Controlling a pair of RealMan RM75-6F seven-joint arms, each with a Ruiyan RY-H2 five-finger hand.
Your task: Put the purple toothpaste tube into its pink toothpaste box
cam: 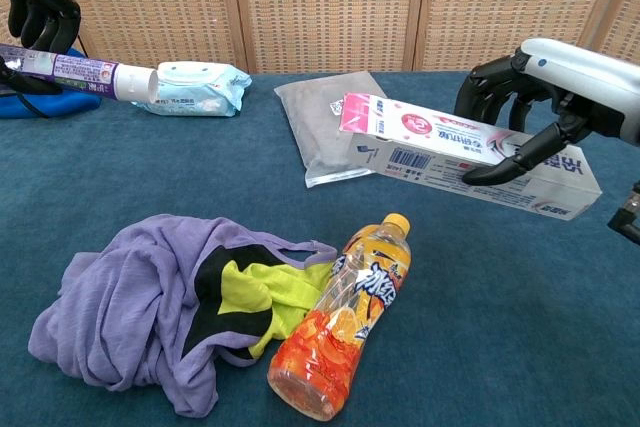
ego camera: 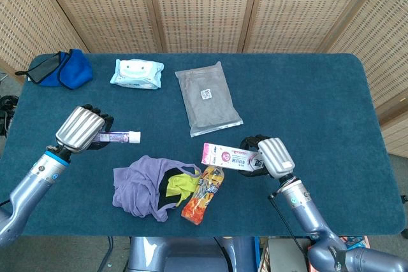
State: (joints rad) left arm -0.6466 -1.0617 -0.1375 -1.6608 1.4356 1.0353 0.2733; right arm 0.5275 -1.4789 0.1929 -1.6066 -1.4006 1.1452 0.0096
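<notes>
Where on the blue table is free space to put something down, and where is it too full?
The right end of the table, past the grey pouch, is bare. Another bare patch lies between the blue bag and the wipes pack at the back and the purple cloth in front. The front middle is crowded: cloth, orange bottle, and the box-holding right hand above.
</notes>
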